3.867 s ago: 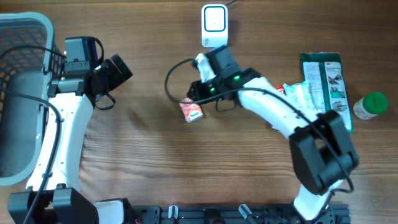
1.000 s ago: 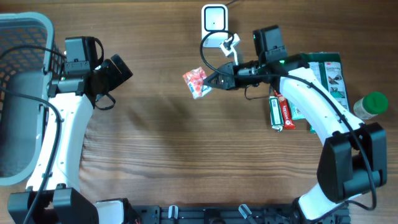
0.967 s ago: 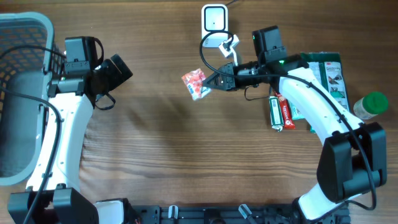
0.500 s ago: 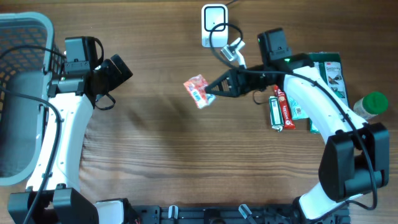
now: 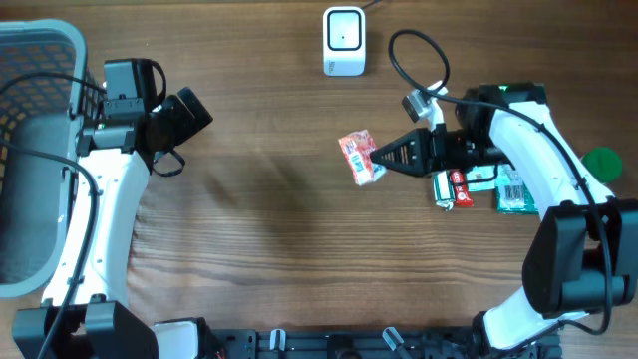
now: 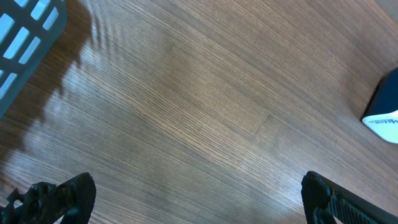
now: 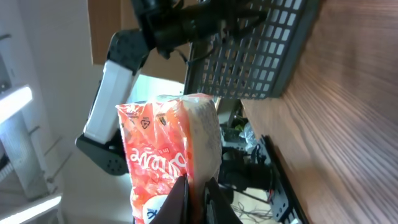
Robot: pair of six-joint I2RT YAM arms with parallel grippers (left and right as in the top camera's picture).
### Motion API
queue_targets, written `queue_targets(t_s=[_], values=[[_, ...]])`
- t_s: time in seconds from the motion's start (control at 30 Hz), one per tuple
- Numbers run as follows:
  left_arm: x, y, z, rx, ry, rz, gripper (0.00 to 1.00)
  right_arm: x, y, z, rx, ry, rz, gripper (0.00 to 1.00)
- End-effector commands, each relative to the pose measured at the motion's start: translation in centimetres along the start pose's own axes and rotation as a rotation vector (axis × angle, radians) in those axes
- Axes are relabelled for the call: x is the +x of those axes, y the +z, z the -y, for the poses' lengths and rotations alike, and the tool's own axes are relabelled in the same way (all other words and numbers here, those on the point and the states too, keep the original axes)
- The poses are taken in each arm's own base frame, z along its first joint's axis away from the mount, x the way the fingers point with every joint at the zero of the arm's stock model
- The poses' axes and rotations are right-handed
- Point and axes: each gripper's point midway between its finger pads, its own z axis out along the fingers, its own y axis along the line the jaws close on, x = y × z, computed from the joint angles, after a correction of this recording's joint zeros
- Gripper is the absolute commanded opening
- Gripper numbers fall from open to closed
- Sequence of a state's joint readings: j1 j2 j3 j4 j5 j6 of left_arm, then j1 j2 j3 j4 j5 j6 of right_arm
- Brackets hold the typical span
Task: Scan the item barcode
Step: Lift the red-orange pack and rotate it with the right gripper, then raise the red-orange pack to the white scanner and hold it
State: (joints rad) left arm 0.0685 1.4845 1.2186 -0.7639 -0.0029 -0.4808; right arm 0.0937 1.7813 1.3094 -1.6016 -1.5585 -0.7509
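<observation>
While the wooden table (image 5: 299, 259) fills the overhead view, the grey mesh basket (image 5: 30, 150) takes its nine o'clock edge. Next to it, the left arm (image 5: 100, 219) runs up from seven o'clock toward ten. The left gripper (image 6: 193, 199) hangs over bare wood, its jaws spread wide and holding nothing, one dark finger at each lower corner of the wrist view.

From five o'clock the right arm (image 5: 538, 170) climbs the three o'clock side, then bends inward toward the centre. A green pouch (image 5: 518, 194) lies partly hidden under it at three o'clock, with a green-capped bottle (image 5: 603, 160) just beside the arm at the table's edge. The white barcode scanner (image 5: 344, 40) stands at twelve o'clock.

The right gripper (image 5: 377, 160) points toward nine o'clock, and its jaws pinch one edge of the red snack packet (image 5: 357, 158). This packet sits a little toward three o'clock from the table's centre, at about six o'clock from the scanner and well apart from it. In the right wrist view its red face with white lettering and a pale side panel stand above the fingertips (image 7: 180, 190). Two wrapped bars (image 5: 446, 189) lie just under the wrist.
</observation>
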Motion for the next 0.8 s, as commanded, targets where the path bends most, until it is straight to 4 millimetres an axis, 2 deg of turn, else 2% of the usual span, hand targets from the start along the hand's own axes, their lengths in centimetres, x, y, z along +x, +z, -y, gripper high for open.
queue_targets(t_s=[0.0, 0.2, 0.63, 0.77], values=[[-0.54, -0.49, -0.05, -0.002, -0.002, 0.021, 1.00, -0.63, 0.03, -1.35, -0.045, -0.171, 0.046, 0.04], [-0.54, -0.49, -0.05, -0.002, -0.002, 0.021, 1.00, -0.44, 0.02, -2.01, -0.045, -0.196, 0.045, 0.04], [-0.54, -0.49, -0.05, -0.002, -0.002, 0.021, 1.00, -0.45, 0.02, -2.00, -0.044, -0.199, 0.045, 0.05], [-0.54, -0.49, -0.05, -0.002, -0.002, 0.021, 1.00, -0.87, 0.06, -1.49, -0.041, -0.299, 0.037, 0.04]])
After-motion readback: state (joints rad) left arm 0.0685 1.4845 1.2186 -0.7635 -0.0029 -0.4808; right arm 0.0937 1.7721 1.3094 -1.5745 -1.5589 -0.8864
